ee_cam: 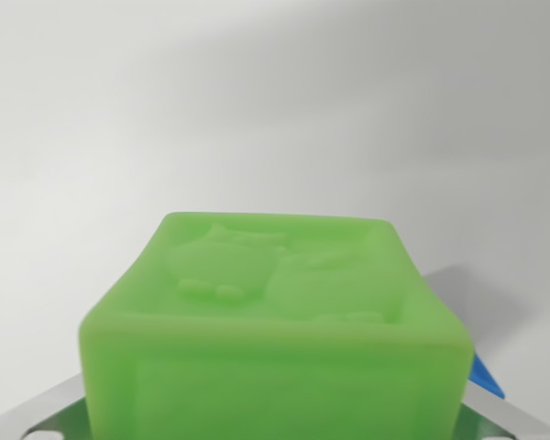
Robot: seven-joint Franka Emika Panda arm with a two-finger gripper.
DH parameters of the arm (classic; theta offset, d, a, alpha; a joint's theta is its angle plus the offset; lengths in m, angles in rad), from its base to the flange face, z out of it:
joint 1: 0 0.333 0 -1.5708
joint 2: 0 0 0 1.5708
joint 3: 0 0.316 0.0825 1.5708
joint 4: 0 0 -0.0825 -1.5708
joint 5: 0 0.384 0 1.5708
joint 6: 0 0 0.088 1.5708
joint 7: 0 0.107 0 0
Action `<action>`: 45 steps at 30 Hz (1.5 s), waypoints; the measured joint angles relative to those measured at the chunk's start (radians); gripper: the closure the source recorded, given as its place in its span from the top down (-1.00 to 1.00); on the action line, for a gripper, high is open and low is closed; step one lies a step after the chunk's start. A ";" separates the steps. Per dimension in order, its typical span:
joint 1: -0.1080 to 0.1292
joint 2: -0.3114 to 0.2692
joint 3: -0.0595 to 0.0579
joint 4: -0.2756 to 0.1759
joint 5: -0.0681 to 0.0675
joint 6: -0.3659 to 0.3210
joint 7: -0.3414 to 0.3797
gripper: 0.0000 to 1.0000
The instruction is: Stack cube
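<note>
A bright green cube [275, 330] fills the lower middle of the wrist view, very close to the camera. Its upper face carries raised cartoon figures inside a raised border. A small blue corner [486, 376] of another object peeks out at the cube's right side, mostly hidden behind it. Metal-grey parts [46, 408] show at the bottom left and bottom right beneath the cube. These are the gripper fingers, and the cube is held between them.
A plain white surface [275, 110] stretches behind and around the cube. A soft shadow [477, 293] falls to the cube's right.
</note>
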 joint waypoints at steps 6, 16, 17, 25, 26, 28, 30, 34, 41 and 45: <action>-0.004 -0.010 0.000 -0.016 -0.001 0.005 -0.045 -1.00; -0.009 -0.026 0.000 -0.041 -0.003 0.014 -0.118 -1.00; -0.009 -0.027 0.000 -0.042 -0.003 0.014 -0.122 -1.00; -0.014 -0.038 0.000 -0.060 -0.005 0.021 -0.179 -1.00; -0.015 -0.040 0.000 -0.062 -0.005 0.022 -0.188 -1.00; -0.016 -0.043 0.000 -0.067 -0.005 0.023 -0.203 -1.00; -0.017 -0.045 0.000 -0.070 -0.005 0.024 -0.215 -1.00; -0.020 -0.053 0.000 -0.082 -0.006 0.028 -0.247 -1.00; -0.025 -0.063 -0.001 -0.097 -0.007 0.034 -0.298 -1.00; -0.027 -0.068 -0.001 -0.105 -0.007 0.037 -0.325 -1.00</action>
